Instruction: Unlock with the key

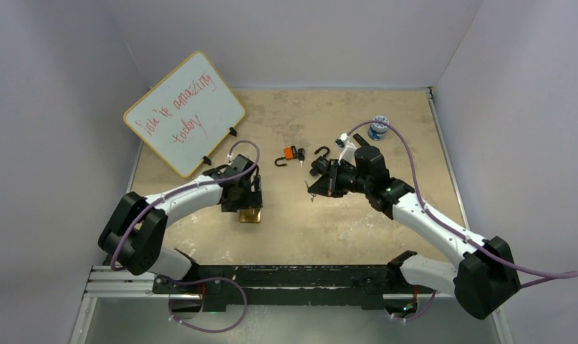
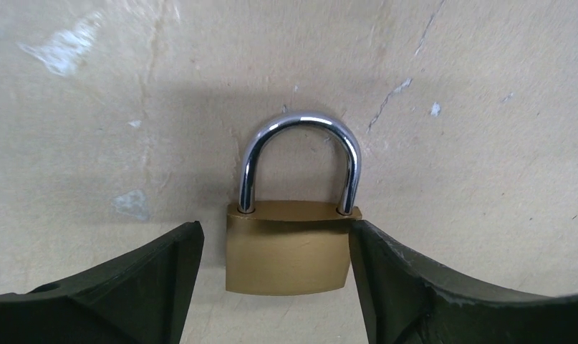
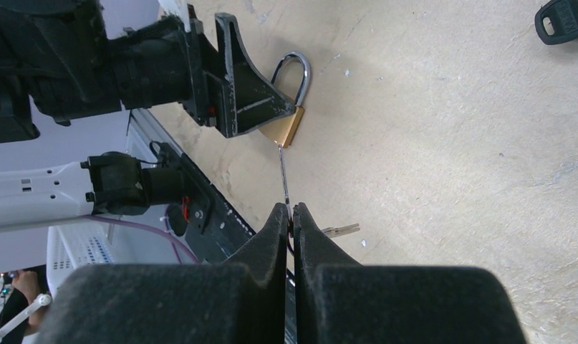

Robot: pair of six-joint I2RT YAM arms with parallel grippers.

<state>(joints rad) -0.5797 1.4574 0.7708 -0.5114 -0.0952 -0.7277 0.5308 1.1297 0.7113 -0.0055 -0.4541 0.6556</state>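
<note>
Left hand [image 2: 275, 240] released astride smooth brass padlock [image 2: 286, 265]; right hand [image 3: 291, 215] clenches thin key [image 3: 283, 175].

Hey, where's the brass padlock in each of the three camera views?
Top external: brass padlock left of centre, just below the left end effector.
Left wrist: padlock dead centre, shackle toward the top edge.
Right wrist: padlock upper centre-left, partly hidden.
Shared landmark: the left end effector's black fingers flanking it.
</note>
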